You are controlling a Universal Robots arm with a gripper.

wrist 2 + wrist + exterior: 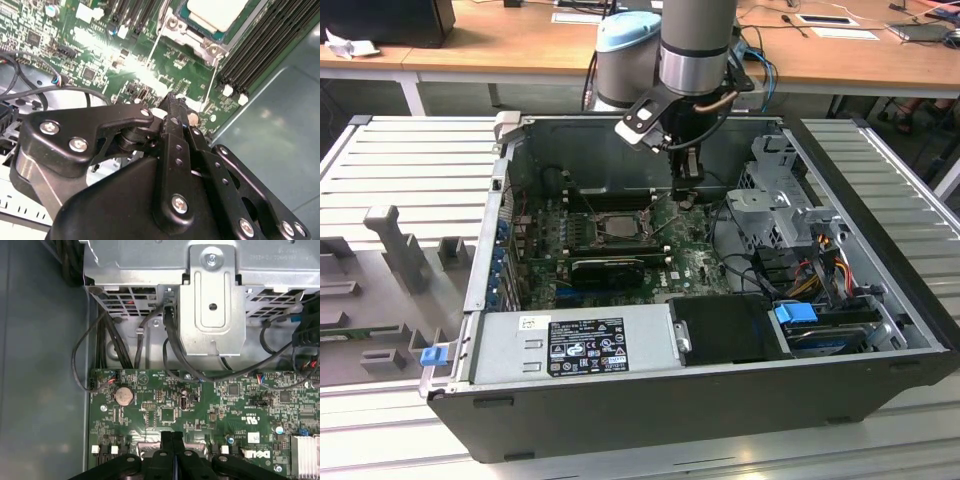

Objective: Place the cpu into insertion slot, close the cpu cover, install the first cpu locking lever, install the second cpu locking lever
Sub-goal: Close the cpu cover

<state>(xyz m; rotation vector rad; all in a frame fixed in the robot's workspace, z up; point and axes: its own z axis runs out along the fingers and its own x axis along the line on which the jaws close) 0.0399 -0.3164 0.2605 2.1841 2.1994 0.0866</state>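
Black metal fingers (166, 445) of my gripper (687, 188) are pressed together with nothing between them, low over the green motherboard (165, 412) inside the open black computer case (620, 410). In the exterior view I hang just to the exterior view's right of the square silver-rimmed insertion slot (609, 228), apart from it. In the second wrist view the small square cpu with its dull silver-grey top (217, 11) lies in that slot, ringed by the thin silver metal cpu cover (196, 35). Two thin silver wire levers (156, 42) run out from the socket's corners.
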